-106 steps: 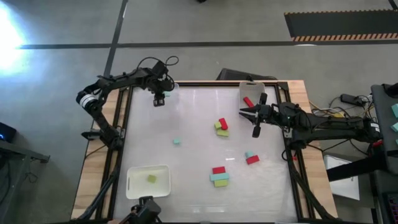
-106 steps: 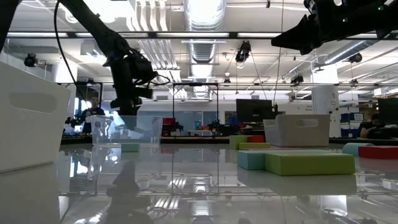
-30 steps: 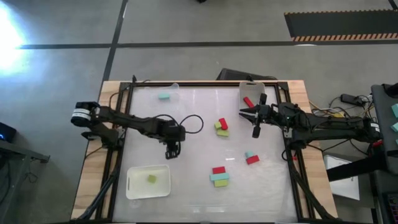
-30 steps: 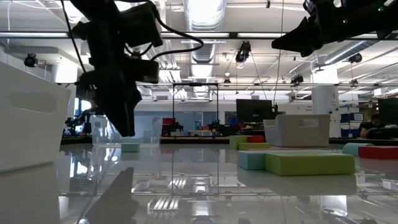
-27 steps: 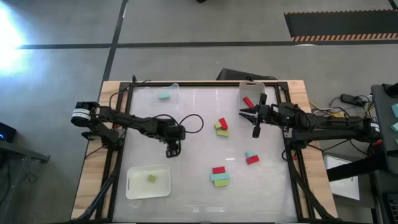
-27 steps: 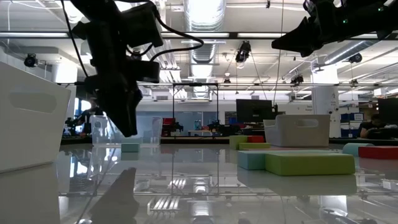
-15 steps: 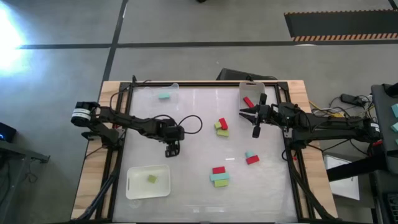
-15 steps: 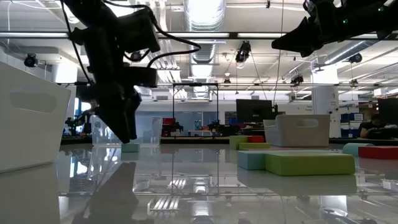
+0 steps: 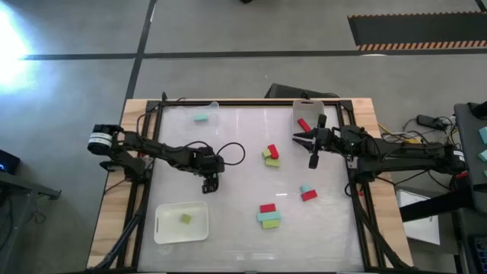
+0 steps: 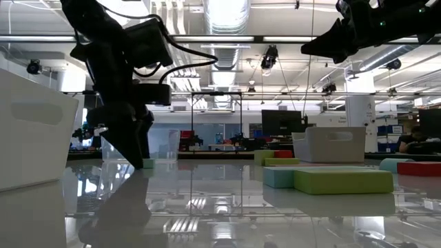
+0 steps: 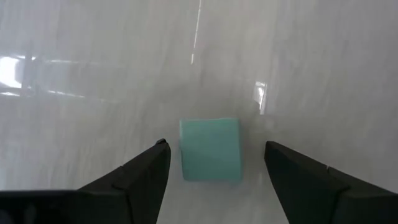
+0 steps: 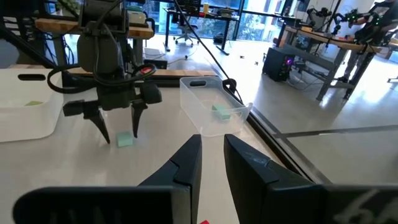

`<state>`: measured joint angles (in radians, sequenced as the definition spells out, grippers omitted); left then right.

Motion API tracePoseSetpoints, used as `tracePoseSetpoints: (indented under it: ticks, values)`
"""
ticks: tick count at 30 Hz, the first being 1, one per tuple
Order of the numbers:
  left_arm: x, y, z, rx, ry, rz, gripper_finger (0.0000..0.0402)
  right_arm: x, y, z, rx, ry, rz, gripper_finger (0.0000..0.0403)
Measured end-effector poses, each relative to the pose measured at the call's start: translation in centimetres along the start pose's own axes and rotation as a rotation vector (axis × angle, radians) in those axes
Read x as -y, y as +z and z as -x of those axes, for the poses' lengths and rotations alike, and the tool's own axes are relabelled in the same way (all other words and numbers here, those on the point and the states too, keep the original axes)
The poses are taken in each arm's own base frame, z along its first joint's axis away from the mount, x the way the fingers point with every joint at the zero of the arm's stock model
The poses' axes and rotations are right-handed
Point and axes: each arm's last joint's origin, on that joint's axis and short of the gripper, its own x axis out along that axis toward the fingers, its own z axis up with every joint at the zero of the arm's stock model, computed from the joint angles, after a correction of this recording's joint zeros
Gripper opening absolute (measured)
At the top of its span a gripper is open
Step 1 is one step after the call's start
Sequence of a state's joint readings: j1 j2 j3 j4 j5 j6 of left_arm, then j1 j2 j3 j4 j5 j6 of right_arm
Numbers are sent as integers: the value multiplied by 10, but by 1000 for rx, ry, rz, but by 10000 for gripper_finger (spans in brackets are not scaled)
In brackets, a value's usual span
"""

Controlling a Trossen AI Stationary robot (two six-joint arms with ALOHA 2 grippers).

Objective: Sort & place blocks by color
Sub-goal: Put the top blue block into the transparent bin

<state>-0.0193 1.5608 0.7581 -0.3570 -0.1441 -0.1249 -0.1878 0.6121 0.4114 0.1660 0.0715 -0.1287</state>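
Left arm has come from the clear tray [image 9: 202,116] at the far left corner to mid-counter [image 9: 243,236] and dropped low; left gripper [image 11: 214,171] has just spread its fingers [image 11: 146,171] wide, straddling a teal block [image 11: 210,149] flat on the counter, not gripped yet. One teal block already sits in the clear tray, so this looks like the next teal pick. Right gripper [image 9: 311,141] hasn't moved, hovering by the grey tray [image 9: 308,105] at the far right, fingers closed on nothing. Other blocks lie scattered right of centre.

Robotics lab: workbenches [image 12: 323,43], monitors [image 10: 279,124], ceiling ducts [image 10: 227,21].
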Motion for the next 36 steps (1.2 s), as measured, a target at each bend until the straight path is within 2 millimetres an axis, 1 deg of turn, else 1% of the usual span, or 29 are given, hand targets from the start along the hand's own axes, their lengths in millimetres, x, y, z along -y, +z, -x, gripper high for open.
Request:
tracePoseSetpoints:
  ticks: [6,9,14,21,25,28,31,33,36]
  values:
    - [1,1,-5,13,-1,1,245,0,-1,0,-5,1,-6,59]
    - [1,1,-4,15,-1,2,236,0,-1,0,-5,0,-6,59]
    - [1,1,-4,18,-8,1,198,0,0,0,-5,1,-6,59]
    - [1,1,-4,17,-12,0,113,0,-1,0,-5,0,-5,59]
    - [0,4,2,12,3,-25,113,0,-1,0,-5,0,0,59]
    - [-2,12,18,-18,8,-99,113,0,-1,0,-5,0,1,59]
    - [-9,20,40,-76,43,-256,116,0,0,0,-5,0,2,59]
    - [-20,28,58,-92,116,-353,130,0,0,0,-5,0,2,59]
    - [-47,38,86,-102,248,-427,139,0,0,0,-5,0,2,59]
